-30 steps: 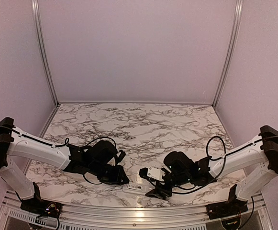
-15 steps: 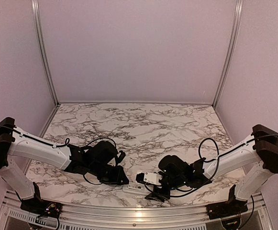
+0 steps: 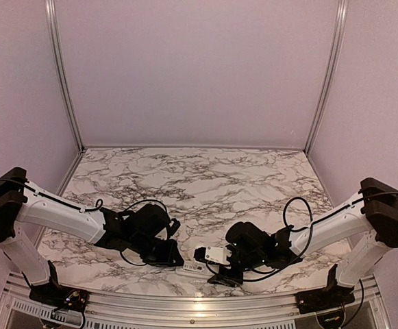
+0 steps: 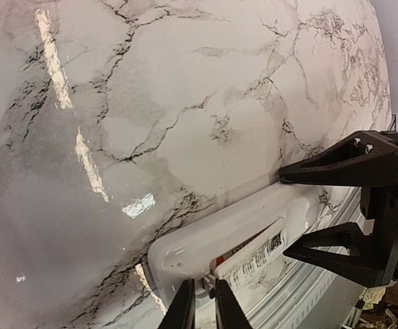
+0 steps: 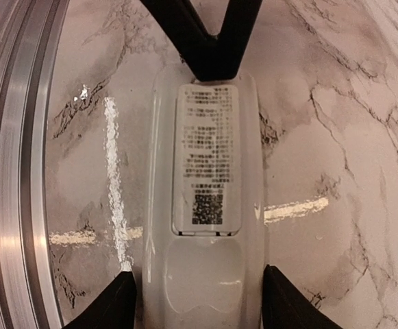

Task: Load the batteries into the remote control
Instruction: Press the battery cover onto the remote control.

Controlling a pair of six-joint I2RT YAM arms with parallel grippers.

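Right arm [image 3: 322,229] shifted left in top view, reaching remote control [image 3: 187,269], which lies back-up at desk [image 3: 205,178] near edge.
Left wrist: left hand [image 4: 204,301] nearly together at remote end; grip I cannot confirm.
Right wrist: right hand [image 5: 199,273] apart, straddling remote, placed to steady it.

Remote control [image 3: 190,269] on table [image 3: 205,178], near edge, between left arm [image 3: 58,214], right arm [image 3: 329,226].

The left hand [image 4: 204,284] is reaching in from the bottom edge, its two dark fingers standing nearly together with only a sliver between them, their tips at the near end of the remote control [image 4: 199,240]. The remote is lying back-up on the marbled bench [image 4: 151,103], its printed label [image 4: 257,255] facing up. An orange speck [image 4: 217,261] is showing just past the fingertips, too small to identify. The right hand [image 4: 284,216] is straddling the far end, fingers spread.
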